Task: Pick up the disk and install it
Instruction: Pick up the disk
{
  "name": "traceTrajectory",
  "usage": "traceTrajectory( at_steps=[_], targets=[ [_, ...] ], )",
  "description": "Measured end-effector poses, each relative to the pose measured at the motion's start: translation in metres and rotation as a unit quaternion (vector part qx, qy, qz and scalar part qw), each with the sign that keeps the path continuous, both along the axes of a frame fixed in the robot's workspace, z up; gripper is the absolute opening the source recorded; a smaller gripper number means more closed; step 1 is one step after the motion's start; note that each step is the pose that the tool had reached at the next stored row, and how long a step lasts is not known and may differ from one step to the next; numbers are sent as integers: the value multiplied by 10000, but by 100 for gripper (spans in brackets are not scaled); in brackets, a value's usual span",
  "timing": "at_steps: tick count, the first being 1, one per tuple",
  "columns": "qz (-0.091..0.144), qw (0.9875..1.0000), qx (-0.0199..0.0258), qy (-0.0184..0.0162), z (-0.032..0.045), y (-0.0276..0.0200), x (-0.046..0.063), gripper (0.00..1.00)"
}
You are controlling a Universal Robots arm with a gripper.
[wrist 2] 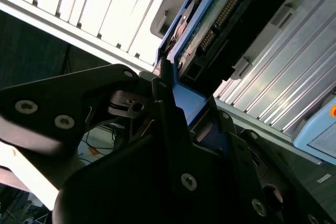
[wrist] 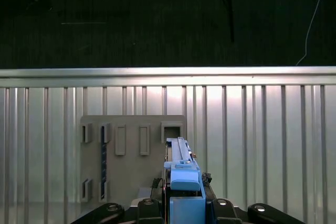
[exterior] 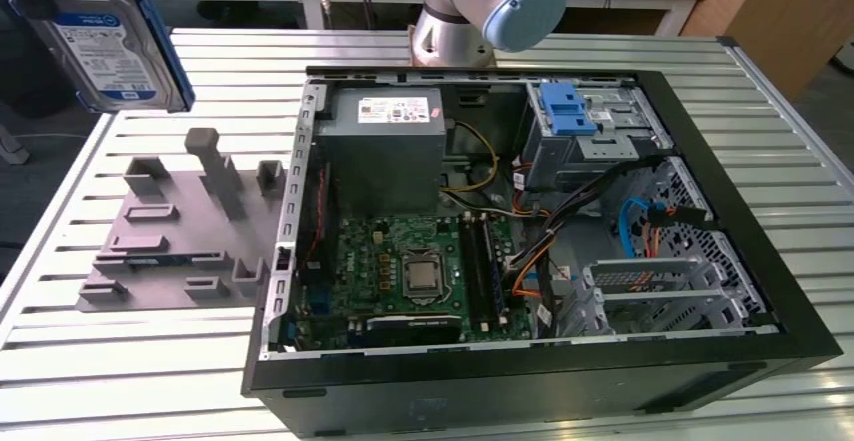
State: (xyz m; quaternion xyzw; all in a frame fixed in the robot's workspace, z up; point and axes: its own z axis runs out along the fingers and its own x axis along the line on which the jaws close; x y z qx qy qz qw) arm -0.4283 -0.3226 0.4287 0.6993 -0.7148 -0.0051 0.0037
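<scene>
The disk [exterior: 107, 41], a silver hard drive with a blue-and-white label and a blue carrier frame, hangs upright in the air at the exterior view's upper left, above the table's edge. In the first wrist view the disk [wrist: 181, 169] shows edge-on, with my gripper [wrist: 184, 195] shut on its blue frame. The second wrist view shows the disk [wrist 2: 220, 14] from its circuit-board side, with the gripper [wrist 2: 176, 103] clamped on the frame's end.
An open computer case [exterior: 747, 251] lies on the slatted metal table [exterior: 134, 361], with a drive bay and blue latch [exterior: 574, 116] at its far right corner. A grey fixture plate [exterior: 174, 231] with posts sits left of the case and shows left of the disk in the first wrist view [wrist: 131, 156]. The arm's base [exterior: 467, 11] stands behind the case.
</scene>
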Motion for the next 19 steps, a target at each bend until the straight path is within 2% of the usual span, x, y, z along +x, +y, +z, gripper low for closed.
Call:
traceTrajectory(
  at_steps=[12, 19],
  targets=[
    [0, 10000, 0, 0, 85, 0, 0, 36],
    [0, 10000, 1, 0, 211, 0, 0, 36]
  ],
)
